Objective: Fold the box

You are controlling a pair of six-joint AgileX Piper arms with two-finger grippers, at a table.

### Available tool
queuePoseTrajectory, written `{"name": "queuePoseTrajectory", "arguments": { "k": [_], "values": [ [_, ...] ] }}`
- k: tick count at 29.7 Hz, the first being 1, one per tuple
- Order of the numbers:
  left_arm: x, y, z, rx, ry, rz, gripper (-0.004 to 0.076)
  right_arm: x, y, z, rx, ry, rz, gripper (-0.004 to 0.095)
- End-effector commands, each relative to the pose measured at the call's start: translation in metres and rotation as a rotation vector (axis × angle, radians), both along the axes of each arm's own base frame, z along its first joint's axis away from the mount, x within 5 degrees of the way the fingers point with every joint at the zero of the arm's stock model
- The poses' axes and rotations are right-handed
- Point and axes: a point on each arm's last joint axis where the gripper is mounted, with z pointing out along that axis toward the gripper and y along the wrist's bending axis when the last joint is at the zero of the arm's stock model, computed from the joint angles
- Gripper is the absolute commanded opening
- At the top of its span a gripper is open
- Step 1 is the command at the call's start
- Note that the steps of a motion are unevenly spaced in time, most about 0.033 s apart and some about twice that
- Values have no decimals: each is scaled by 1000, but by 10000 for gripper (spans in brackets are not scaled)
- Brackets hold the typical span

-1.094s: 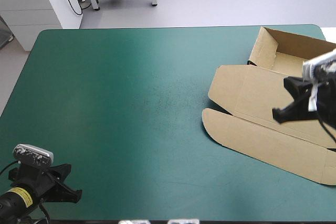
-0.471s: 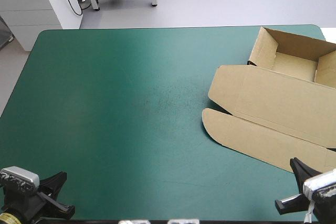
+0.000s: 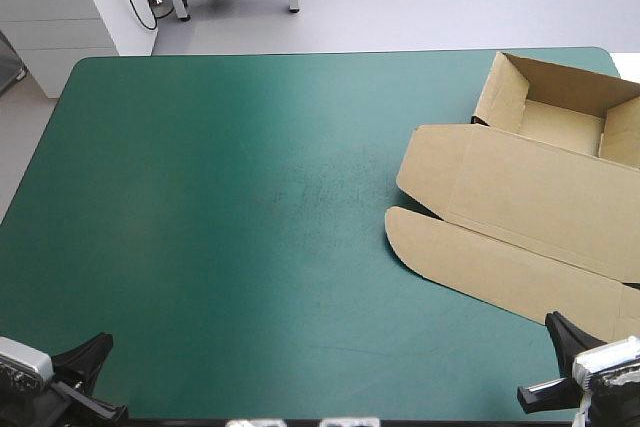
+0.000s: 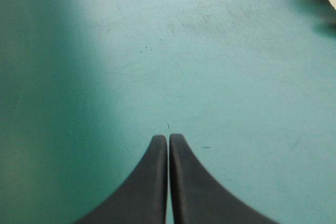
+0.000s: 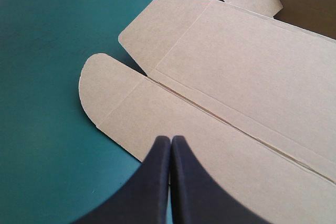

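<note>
The brown box (image 3: pixel 520 187) lies at the table's right side. Its tray (image 3: pixel 560 107) has raised walls at the far right, and the lid with its rounded flap (image 3: pixel 470 257) lies flat toward the near edge. My right gripper (image 3: pixel 548 365) is shut and empty at the near right corner. In the right wrist view its tips (image 5: pixel 171 139) hang just over the near rim of the flap (image 5: pixel 136 114). Low in the near left corner, my left gripper (image 3: pixel 88 379) is shut over bare cover (image 4: pixel 168 137), far from the box.
The teal-green cover (image 3: pixel 220 217) stretches from the box to the left edge. A white cabinet (image 3: pixel 70 7) stands beyond the far left corner. The box's right end runs out of the high view.
My right gripper has drawn back from over the box's lid to the near right corner. The left gripper has sunk further into the near left corner. The box has not moved.
</note>
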Motion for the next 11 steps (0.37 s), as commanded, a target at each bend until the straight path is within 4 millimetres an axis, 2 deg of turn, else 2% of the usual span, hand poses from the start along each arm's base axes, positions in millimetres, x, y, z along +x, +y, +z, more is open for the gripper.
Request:
{"name": "queuePoseTrajectory", "arguments": {
  "k": [1, 11],
  "values": [
    [2, -1, 12, -19, -68, -10, -8, -5, -1, 14, 26, -122, -5, -16],
    [2, -1, 12, -18, -66, -10, -8, -5, -1, 14, 30, -121, -6, -16]
  ]
}}
